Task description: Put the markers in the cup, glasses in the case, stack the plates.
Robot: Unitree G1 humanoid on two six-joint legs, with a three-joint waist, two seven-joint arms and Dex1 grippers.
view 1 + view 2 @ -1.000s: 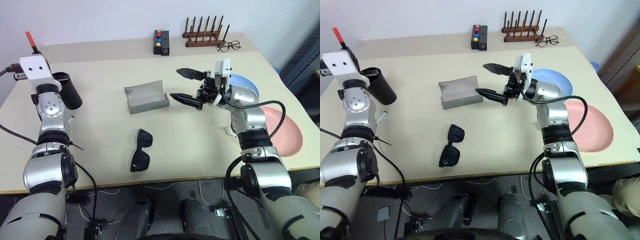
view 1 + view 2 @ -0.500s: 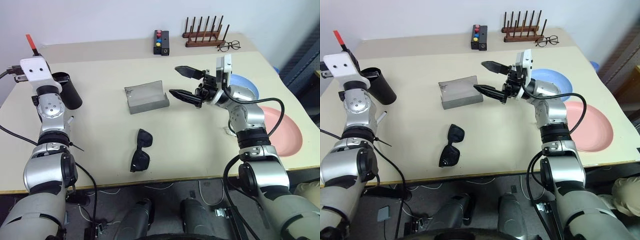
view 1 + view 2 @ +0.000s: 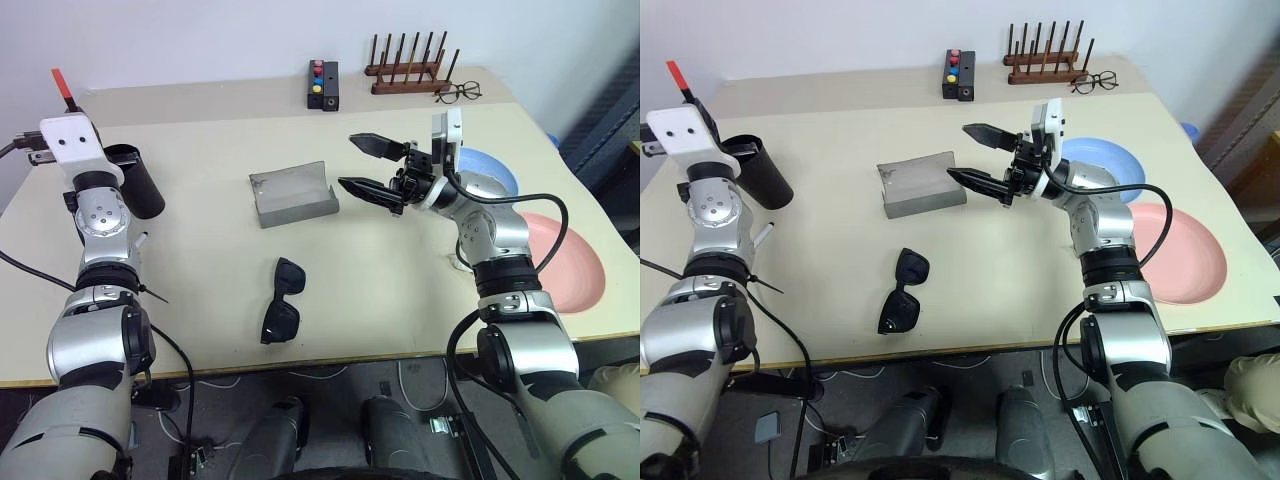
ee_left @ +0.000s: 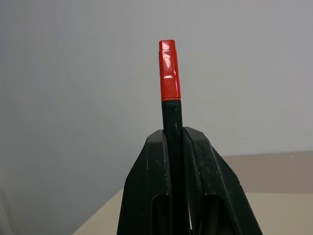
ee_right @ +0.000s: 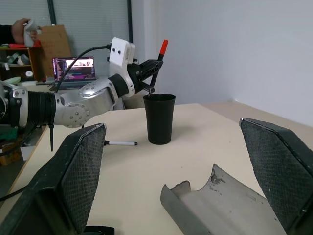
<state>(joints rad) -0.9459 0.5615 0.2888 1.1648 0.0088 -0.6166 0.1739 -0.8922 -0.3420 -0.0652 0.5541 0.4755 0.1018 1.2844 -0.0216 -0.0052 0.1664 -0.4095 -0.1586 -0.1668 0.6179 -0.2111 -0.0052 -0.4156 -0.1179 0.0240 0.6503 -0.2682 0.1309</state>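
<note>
My left gripper [image 4: 173, 137] is shut on the red-capped marker [image 4: 168, 73], held upright with its lower end just above the rim of the black cup [image 5: 159, 119]. The white-capped marker [image 5: 120, 143] lies on the table beside the cup. The grey case [image 3: 292, 192] lies open mid-table. My right gripper [image 3: 348, 162] hovers open just to its right, pointing at it and holding nothing. The black sunglasses [image 3: 282, 300] lie nearer the front edge. The blue plate [image 3: 495, 170] and the pink plate [image 3: 575, 265] lie side by side on the right.
A black box with coloured buttons [image 3: 323, 85], a wooden rack [image 3: 408, 70] and wire-rimmed spectacles [image 3: 458, 93] sit along the far edge. Beyond the table, a laptop [image 5: 73, 68] and a person's hand [image 5: 24, 29] show in the right wrist view.
My right gripper has rolled slightly at the wrist and stays open beside the case. The left gripper and the red-capped marker have not moved.
</note>
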